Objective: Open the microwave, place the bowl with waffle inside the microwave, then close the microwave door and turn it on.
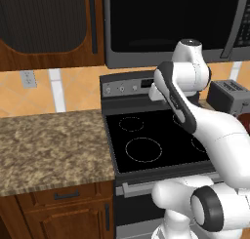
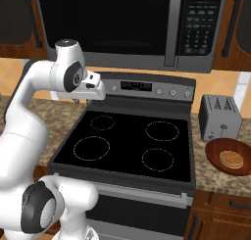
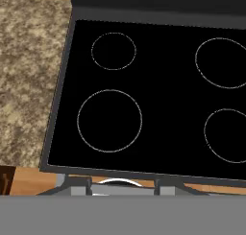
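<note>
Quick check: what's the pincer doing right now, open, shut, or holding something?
Pincer: cannot tell open or shut; its tips are not clearly visible. It holds nothing visible and looks down on the stove; the bowl with waffle sits on the counter.

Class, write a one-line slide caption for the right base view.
Arm above the stove, microwave shut overhead, bowl with waffle waiting by the toaster.

microwave (image 2: 127, 26): door (image 2: 105, 23) shut | bowl with waffle (image 2: 229, 157): counter, right of stove

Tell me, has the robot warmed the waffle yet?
Not yet; nothing looks done. The big black microwave's dark glass door is shut. The small reddish-brown bowl with the golden waffle sits on the counter beside the grey toaster. Opening, loading, closing and starting all remain.
</note>
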Controlling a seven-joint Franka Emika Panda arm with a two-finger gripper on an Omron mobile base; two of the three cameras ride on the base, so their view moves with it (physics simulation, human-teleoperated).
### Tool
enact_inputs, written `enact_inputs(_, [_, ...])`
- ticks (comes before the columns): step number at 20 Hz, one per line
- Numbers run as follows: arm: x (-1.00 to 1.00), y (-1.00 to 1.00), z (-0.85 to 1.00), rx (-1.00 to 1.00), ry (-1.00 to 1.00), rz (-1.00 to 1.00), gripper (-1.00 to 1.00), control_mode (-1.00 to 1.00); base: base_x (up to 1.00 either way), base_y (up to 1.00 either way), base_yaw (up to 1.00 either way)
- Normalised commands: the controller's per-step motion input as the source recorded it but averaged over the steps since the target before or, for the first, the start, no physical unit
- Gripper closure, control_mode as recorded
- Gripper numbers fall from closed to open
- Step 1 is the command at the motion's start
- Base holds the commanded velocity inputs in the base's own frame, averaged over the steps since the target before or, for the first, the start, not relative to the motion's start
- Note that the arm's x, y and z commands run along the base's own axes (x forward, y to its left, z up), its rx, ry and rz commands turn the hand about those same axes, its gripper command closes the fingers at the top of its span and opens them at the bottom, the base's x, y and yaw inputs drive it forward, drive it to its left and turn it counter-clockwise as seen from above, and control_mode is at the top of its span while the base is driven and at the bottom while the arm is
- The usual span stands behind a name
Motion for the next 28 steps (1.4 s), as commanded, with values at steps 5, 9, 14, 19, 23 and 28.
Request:
enact_inputs(5, [-0.3,-0.12,0.04,0.07,-0.33,-0.03,-1.0,-1.0,0.0,0.0,0.0])
enact_inputs(9, [-0.42,-0.21,0.17,0.03,-0.47,-0.05,-1.0,-1.0,0.0,0.0,0.0])
enact_inputs(14, [-0.3,-0.37,0.49,0.05,-0.32,-0.04,-1.0,-1.0,0.0,0.0,0.0])
enact_inputs(19, [-0.03,-0.78,0.7,0.0,-0.21,-0.08,-1.0,-1.0,0.0,0.0,0.0])
enact_inputs(23, [0.0,-0.92,0.75,0.0,-0.11,-0.09,-1.0,-1.0,0.0,0.0,0.0])
enact_inputs(28, [0.0,-0.97,0.52,0.0,-0.02,-0.11,-1.0,-1.0,0.0,0.0,0.0])
